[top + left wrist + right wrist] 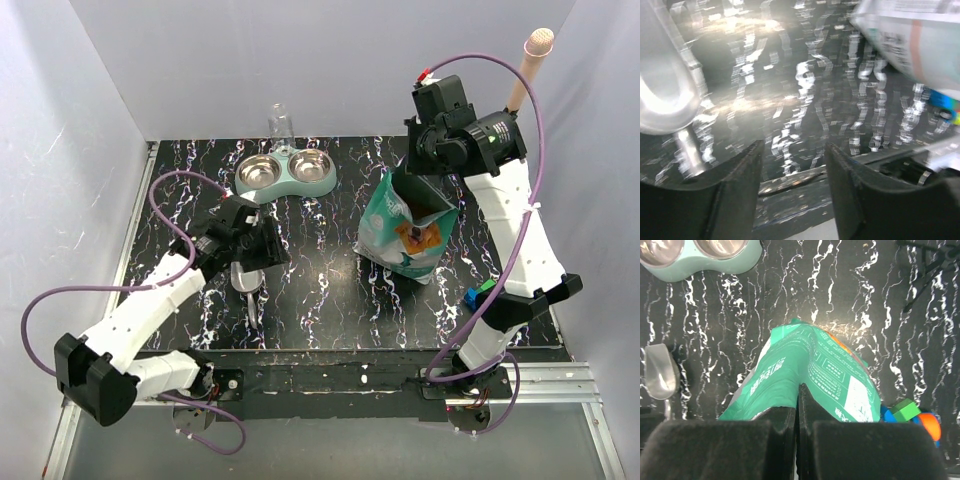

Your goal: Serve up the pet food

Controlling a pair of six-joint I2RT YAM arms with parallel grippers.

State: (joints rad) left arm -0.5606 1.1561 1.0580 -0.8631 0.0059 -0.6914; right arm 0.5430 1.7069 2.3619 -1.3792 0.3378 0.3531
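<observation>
The teal-and-white pet food bag (405,232) stands open at the right middle of the table; its opening is dark and I cannot make out pellets. My right gripper (425,165) is shut on the bag's top rim; in the right wrist view the gripper (797,390) pinches the teal edge of the bag (805,365). My left gripper (265,248) is open and empty just above the grey scoop (247,281). In the left wrist view the gripper (792,150) has nothing between its jaws, with the scoop (660,100) at its left and the bag (920,40) at upper right.
A mint-green double steel bowl (322,187) sits at the back middle, both cups showing bare steel, and shows in the right wrist view (752,255). A clear glass (281,125) stands behind it. Coloured toy blocks (905,410) lie right of the bag. White walls enclose the table.
</observation>
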